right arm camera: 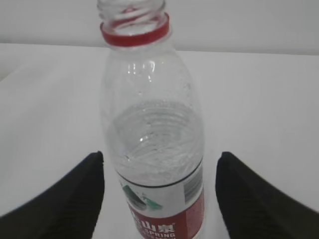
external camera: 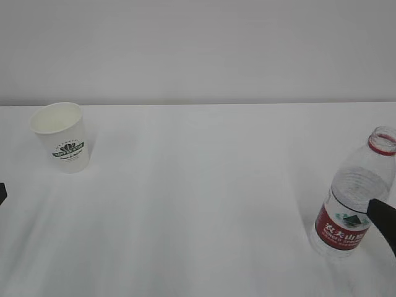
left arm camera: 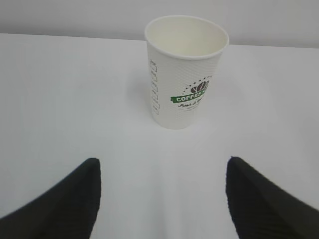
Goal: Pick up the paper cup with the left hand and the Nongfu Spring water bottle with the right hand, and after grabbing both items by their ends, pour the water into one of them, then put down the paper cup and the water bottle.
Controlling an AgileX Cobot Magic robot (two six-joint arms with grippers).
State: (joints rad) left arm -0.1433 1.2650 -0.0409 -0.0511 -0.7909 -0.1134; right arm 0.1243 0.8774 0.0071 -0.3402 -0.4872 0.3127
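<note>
The white paper cup (external camera: 62, 137) with a dark logo stands upright and empty at the table's far left. In the left wrist view the paper cup (left arm camera: 184, 74) is ahead of my left gripper (left arm camera: 163, 163), which is open and holds nothing, a stretch of bare table between them. The Nongfu Spring water bottle (external camera: 352, 198), uncapped and red-labelled, stands at the right with water (right arm camera: 154, 144) about halfway up. My right gripper (right arm camera: 160, 155) is open just short of the bottle (right arm camera: 149, 99). A gap shows on each side of the label. One black finger (external camera: 385, 224) shows beside the bottle.
The white table (external camera: 198, 204) runs back to a plain pale wall (external camera: 198, 49). A sliver of black gripper (external camera: 2, 193) shows at the left edge of the exterior view. Nothing else stands between cup and bottle.
</note>
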